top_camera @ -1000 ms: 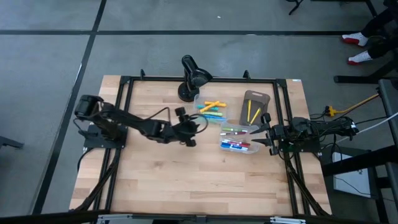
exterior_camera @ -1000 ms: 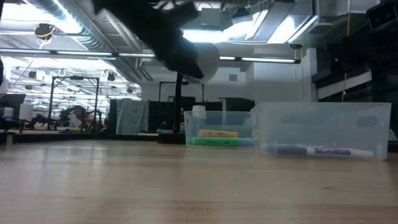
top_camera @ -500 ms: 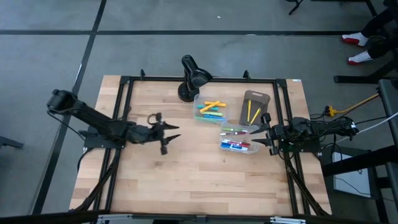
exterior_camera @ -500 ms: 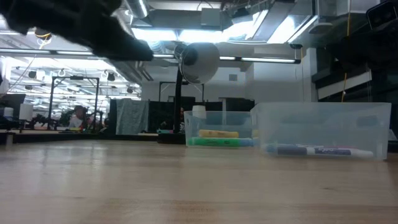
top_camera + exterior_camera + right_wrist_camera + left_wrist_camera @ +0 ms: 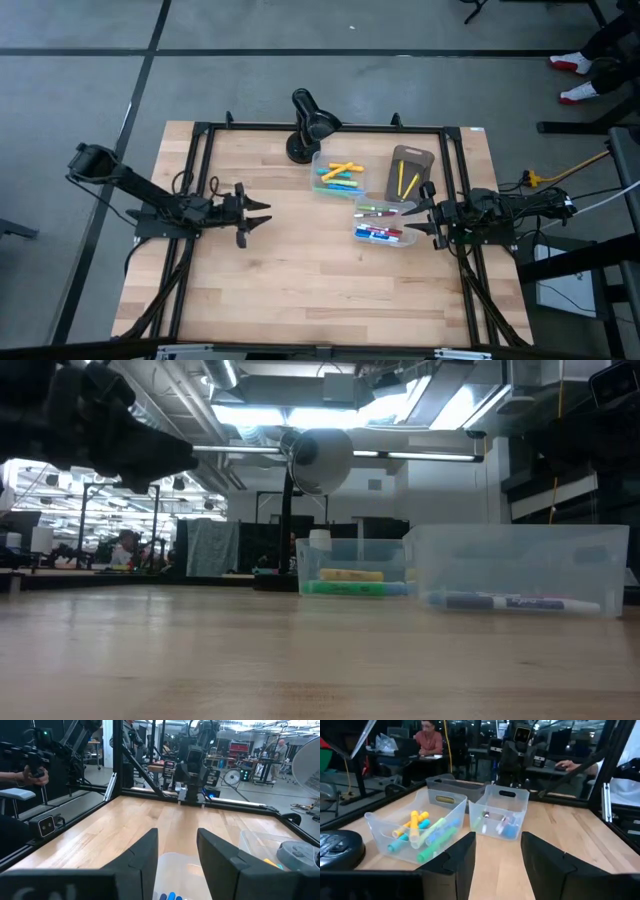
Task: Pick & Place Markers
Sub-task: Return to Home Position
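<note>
**Wood table, markers all in bins**

Your table (image 5: pixel 300 290) carries three bins on its right half, and the markers (image 5: pixel 341 172) lie inside them. Yellow, orange, green and blue ones are in the back clear bin (image 5: pixel 315 175). Red, blue, green and pink ones are in the front clear bin (image 5: pixel 385 246). Two yellow ones are in the dark bin (image 5: pixel 411 153). No loose marker shows on the wood.

Your left gripper (image 5: pixel 260 214) hovers over bare wood on the table's left side, well apart from the bins, with its fingers spread and holding nothing. Your right gripper (image 5: pixel 412 223) sits at the front clear bin's right edge, also spread and empty.

If you need to lift a marker again, expect it to be light and stiff, with a smooth round plastic barrel that will likely roll or slip under a glancing pinch. Take it across the barrel near mid-length, with the fingers square to its long axis. Where markers lie piled, go for the topmost one. The bins look thin and light, so a nudge to a wall may slide them.
</note>
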